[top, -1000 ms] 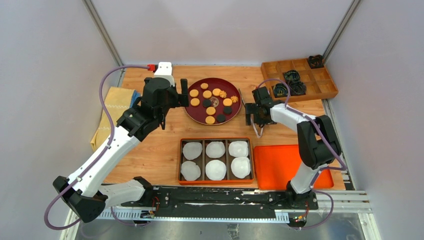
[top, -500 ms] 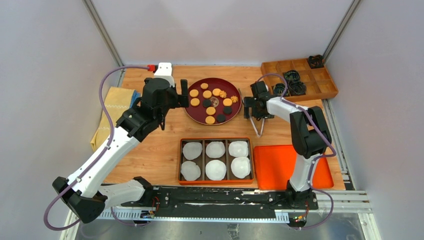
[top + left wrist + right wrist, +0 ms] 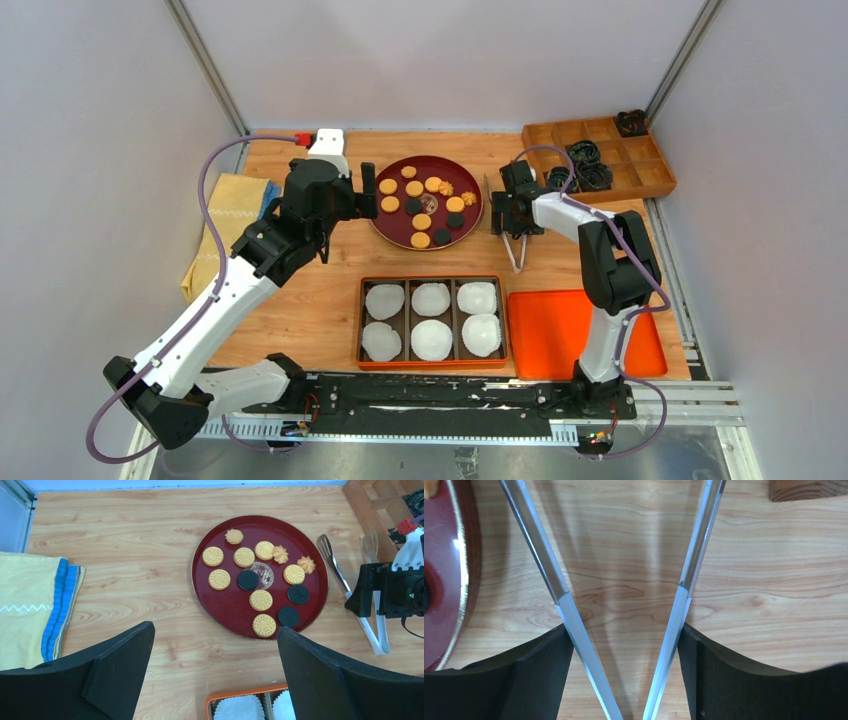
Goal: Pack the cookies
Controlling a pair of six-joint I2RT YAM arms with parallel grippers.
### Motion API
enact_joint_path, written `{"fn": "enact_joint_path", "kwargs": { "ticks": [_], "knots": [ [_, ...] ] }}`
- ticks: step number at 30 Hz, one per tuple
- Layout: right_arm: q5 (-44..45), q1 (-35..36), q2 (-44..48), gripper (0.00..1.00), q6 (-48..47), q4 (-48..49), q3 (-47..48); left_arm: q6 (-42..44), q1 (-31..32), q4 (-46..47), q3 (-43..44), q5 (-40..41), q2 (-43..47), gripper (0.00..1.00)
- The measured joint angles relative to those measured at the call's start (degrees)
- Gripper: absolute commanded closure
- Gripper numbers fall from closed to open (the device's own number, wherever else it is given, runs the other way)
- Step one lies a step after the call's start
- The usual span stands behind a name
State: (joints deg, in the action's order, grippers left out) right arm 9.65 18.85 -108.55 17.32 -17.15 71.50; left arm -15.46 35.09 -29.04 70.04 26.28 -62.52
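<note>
The cookies (image 3: 425, 203) lie on a round dark-red plate (image 3: 378, 228): mostly golden-tan, three black, a few knobbly orange. They also show in the left wrist view (image 3: 261, 600). My left gripper (image 3: 365, 198) hovers open and empty at the plate's left edge; in its wrist view (image 3: 215, 627) the jaws stand wide apart over bare wood. My right gripper (image 3: 511, 215) sits just right of the plate on metal tongs (image 3: 516, 255). In the right wrist view (image 3: 623, 630) its fingers press on the outer sides of both tong arms (image 3: 569, 617), which stay spread.
An orange box (image 3: 432, 279) with several white fluted paper cups stands in front of the plate. An orange lid (image 3: 560, 335) lies to its right. A wooden compartment tray (image 3: 640, 165) holds black items at the back right. A yellow cloth (image 3: 225, 215) lies at the left.
My right gripper has moved back and slightly left onto the tongs, and the arm has straightened. The left arm has barely shifted.
</note>
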Motion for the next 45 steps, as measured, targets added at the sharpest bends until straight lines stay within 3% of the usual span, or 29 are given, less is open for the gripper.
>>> {"fn": "enact_joint_path", "kwargs": {
  "ticks": [4,17,22,29,35,39,45],
  "knots": [
    [1.3,0.0,1.6,0.34,-0.2,-1.0,-1.2,-0.2,0.0,0.0,0.0,-0.4,0.0,0.00],
    [4.6,0.8,18.0,0.39,-1.9,-8.3,-1.4,-0.9,0.0,0.2,-0.5,-0.7,0.0,0.00],
    [4.9,1.4,20.2,0.45,-2.9,-10.1,0.3,-1.3,0.0,0.2,-0.7,-0.7,0.0,0.00],
    [5.9,4.7,21.5,0.45,-4.6,-14.0,0.3,-1.9,0.0,0.3,-1.0,-1.4,0.0,0.00],
    [6.4,10.0,26.5,0.49,-5.3,-15.8,0.3,-3.0,0.0,-0.5,-2.4,-5.0,0.2,0.07],
    [5.5,10.9,29.9,0.51,-5.2,-16.3,0.3,-4.0,0.0,-1.2,-6.2,-6.5,1.3,0.33],
    [4.2,14.3,30.4,0.49,-5.1,-17.2,0.3,-5.6,0.0,-2.0,-9.2,-11.0,1.2,0.29]
  ]
}}
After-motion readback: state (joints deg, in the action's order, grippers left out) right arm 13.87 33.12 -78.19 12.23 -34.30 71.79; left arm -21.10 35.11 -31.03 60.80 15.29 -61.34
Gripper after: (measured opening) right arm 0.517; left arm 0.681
